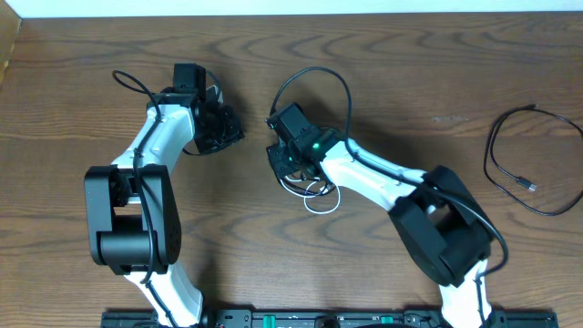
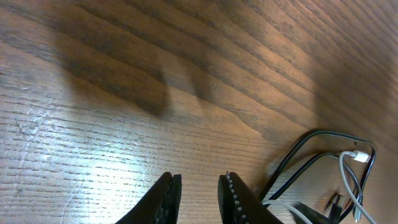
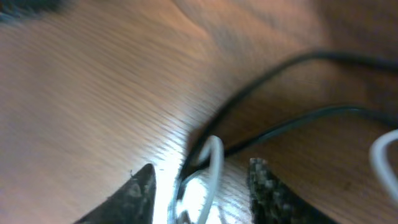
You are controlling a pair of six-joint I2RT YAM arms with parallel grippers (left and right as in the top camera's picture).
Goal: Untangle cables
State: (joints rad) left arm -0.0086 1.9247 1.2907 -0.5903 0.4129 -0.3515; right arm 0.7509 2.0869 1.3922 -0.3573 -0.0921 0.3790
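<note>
I'm at the separating step. My right gripper (image 3: 199,190) stands part-open astride the white cable (image 3: 219,163), which the black cable (image 3: 273,132) crosses mid-table. My left gripper (image 2: 198,194) is narrow and empty. Next I'd pinch the white and black cables together.

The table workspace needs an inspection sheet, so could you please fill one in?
Surface: wooden table, grain visible.
Job's things: white cable crossed by a black cable at the right gripper; second black cable lies apart, far right.
Clutter: nothing seen.
Grippers: left gripper slightly open, empty; right gripper open, white loop between its fingers.
Cables: arm wires loop above both wrists.
Surroundings: base rail along the near edge.
</note>
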